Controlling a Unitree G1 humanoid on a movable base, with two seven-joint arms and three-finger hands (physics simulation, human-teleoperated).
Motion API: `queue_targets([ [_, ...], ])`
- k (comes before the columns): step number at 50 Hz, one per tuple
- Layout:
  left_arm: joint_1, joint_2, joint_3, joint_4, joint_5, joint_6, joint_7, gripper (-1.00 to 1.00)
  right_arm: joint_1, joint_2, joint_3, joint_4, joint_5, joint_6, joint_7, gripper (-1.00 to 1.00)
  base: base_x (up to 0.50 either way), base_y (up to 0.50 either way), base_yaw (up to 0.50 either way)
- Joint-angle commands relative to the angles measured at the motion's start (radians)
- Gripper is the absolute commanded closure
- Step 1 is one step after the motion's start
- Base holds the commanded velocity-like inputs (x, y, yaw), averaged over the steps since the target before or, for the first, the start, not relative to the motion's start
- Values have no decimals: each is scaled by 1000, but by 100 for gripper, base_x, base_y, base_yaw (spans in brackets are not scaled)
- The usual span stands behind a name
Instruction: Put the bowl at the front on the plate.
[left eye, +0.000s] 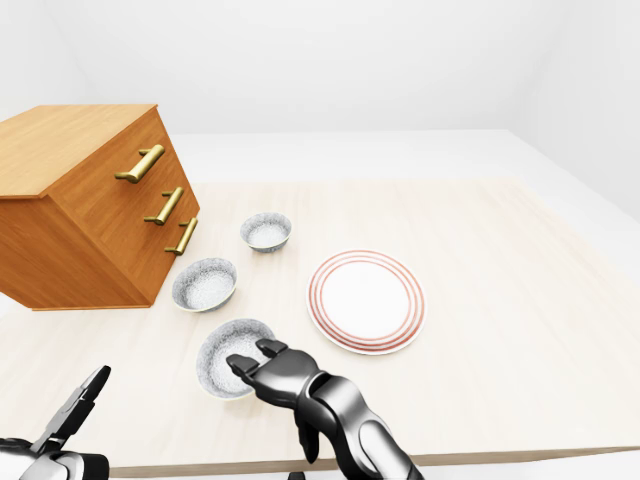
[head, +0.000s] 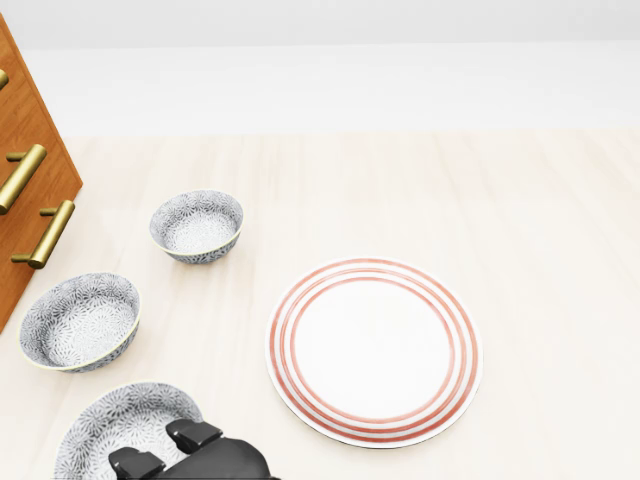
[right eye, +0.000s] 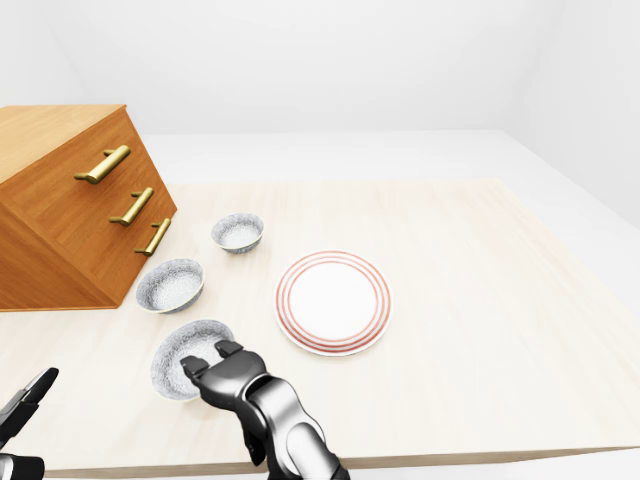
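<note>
The bowl at the front (left eye: 222, 352), white with a grey pattern, sits lowest in the left-eye view, left of the red-ringed white plate (left eye: 365, 300). My right hand (left eye: 265, 370) reaches in from the bottom. Two of its dark fingers (left eye: 270, 350) lie over the bowl's right rim, while the thumb hangs apart below, so the hand is open. The head view shows the same fingers (head: 190, 435) on that bowl (head: 110, 425). My left hand (left eye: 75, 405) is at the bottom left corner, open and holding nothing, well left of the bowl.
Two more patterned bowls (left eye: 204, 283) (left eye: 266, 230) stand in a line above the front one. A wooden dresser with brass handles (left eye: 90, 210) fills the left side. The table's near edge (left eye: 500, 455) runs along the bottom; bare tabletop lies right of the plate.
</note>
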Motion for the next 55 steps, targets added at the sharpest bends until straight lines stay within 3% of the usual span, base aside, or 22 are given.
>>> queue_targets([
  [1, -1, 1, -1, 3, 0, -1, 0, -100, -25, 2, -44, 44, 35, -6, 0, -100, 0, 0, 0],
  [11, -1, 2, -2, -2, -2, 7, 0, -100, -107, 46, -97, 121, 40, -39, 0, -100, 0, 0, 0],
  [18, 0, 2, 0, -5, -4, 9, 0, -100, -155, 68, -122, 195, 41, -86, 0, -100, 0, 0, 0],
  [19, 1, 2, 1, -8, -5, 11, 0, -100, -161, 70, -126, 196, 39, -94, 0, -73, 0, 0, 0],
  [20, 1, 1, 2, -8, -4, 11, 0, -100, -160, 74, -129, 197, 40, -94, 0, 22, 0, 0, 0],
  [21, -2, 2, 1, -2, -3, 8, 0, -100, -168, 71, -132, 206, 36, -94, 0, 100, 0, 0, 0],
  [23, -5, 3, -1, 6, -2, 2, 0, -100, -166, 77, -135, 199, 36, -94, 0, 100, 0, 0, 0],
  [37, 2, -1, 5, -13, -6, 16, 0, -100, -186, 82, -155, 224, 18, -94, 0, 100, 0, 0, 0],
  [55, 1, -1, 3, -5, -2, 4, 0, -100, -268, 94, -213, 130, -88, -94, 0, 100, 0, 0, 0],
])
